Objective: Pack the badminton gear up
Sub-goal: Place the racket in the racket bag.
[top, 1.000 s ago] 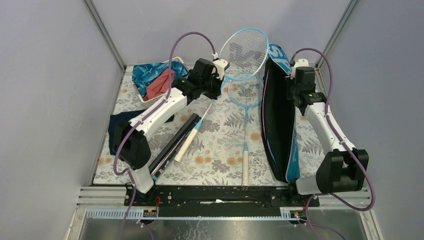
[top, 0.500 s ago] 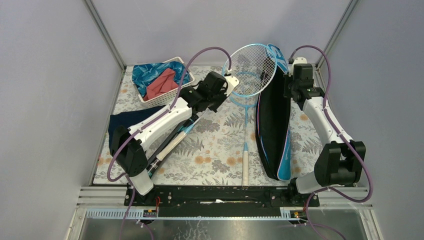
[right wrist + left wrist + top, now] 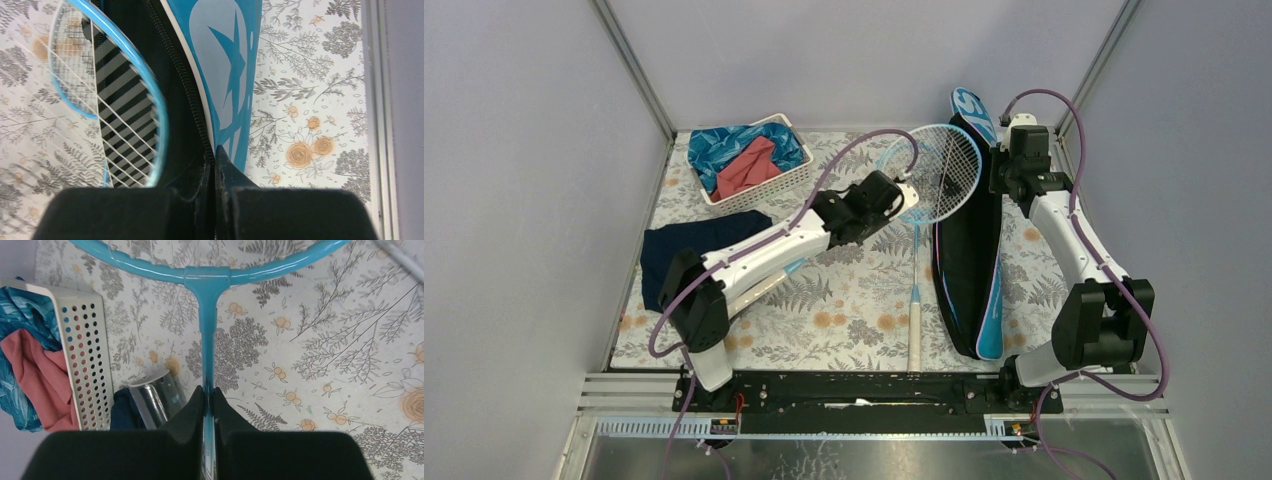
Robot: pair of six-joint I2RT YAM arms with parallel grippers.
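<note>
Light-blue-framed racket (image 3: 946, 168), shaft pinched by the left pincer (image 3: 209, 390), has its head over the open blue racket-shaped bag (image 3: 969, 255) at 3 o'clock; the right pincer (image 3: 214, 154) pinches its zip edge. White perforated basket (image 3: 759, 189) at 11 o'clock holds blue and red cloths (image 3: 746, 160).

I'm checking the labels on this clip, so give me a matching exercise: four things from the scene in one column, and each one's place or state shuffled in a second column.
Things
1. racket nearest the bag
2. other racket
3. blue bag
4. white basket

Places or states
a. edge pinched by the right pincer
b. at the far left corner, holding cloths
c. shaft clamped in the left pincer
d. lying flat on the table

Pairs: 1-c, 2-d, 3-a, 4-b
</note>
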